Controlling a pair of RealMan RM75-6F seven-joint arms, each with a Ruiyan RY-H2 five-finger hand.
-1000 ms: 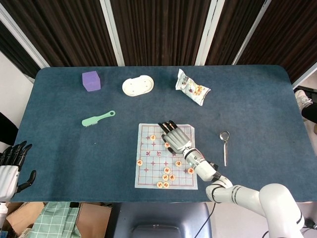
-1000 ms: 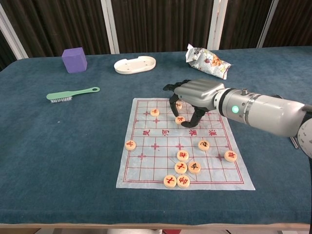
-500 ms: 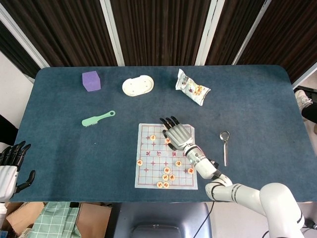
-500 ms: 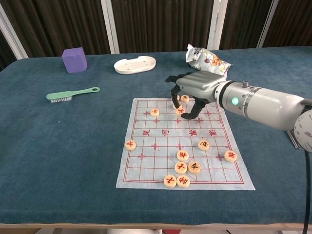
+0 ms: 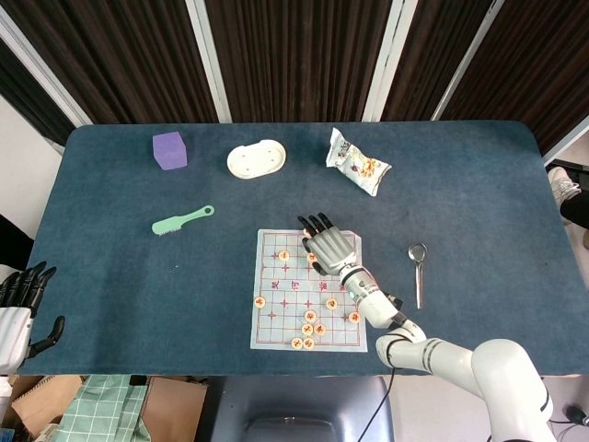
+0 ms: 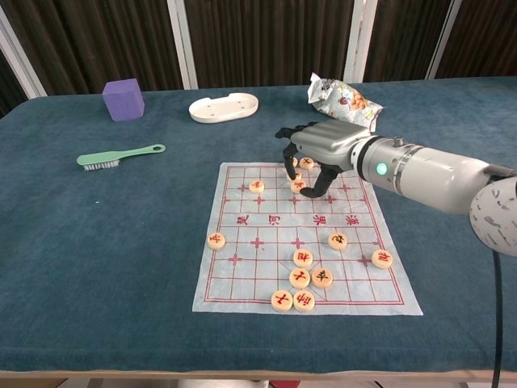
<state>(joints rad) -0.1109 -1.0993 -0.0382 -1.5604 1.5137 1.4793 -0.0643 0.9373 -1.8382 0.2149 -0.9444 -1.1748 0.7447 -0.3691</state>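
A paper chess board [image 6: 242, 275] lies at the table's front middle, with round wooden pieces scattered on it. My right hand [image 6: 323, 145] hovers over the board's far part, fingers curled downward. Thumb and a finger pinch one chess piece [image 6: 299, 185], which sits low at the board's surface. Three other pieces [image 6: 307, 162] [image 6: 257, 186] lie close by. In the head view the right hand [image 5: 329, 249] covers the board's [image 5: 276, 322] far right corner. My left hand [image 5: 20, 308] hangs off the table's left front edge, fingers apart and holding nothing.
A purple block [image 5: 169, 150] sits far left and a white dish [image 5: 257, 158] beside it. A snack bag [image 5: 357, 161] lies beyond the board. A green brush [image 5: 181, 220] lies to the board's left, a metal spoon [image 5: 418, 272] to its right. Several pieces cluster at the board's near edge [image 6: 300, 279].
My right hand moved toward the board's far edge, taking the pinched piece one row farther. In the last half second it barely shifted. The left hand stayed put.
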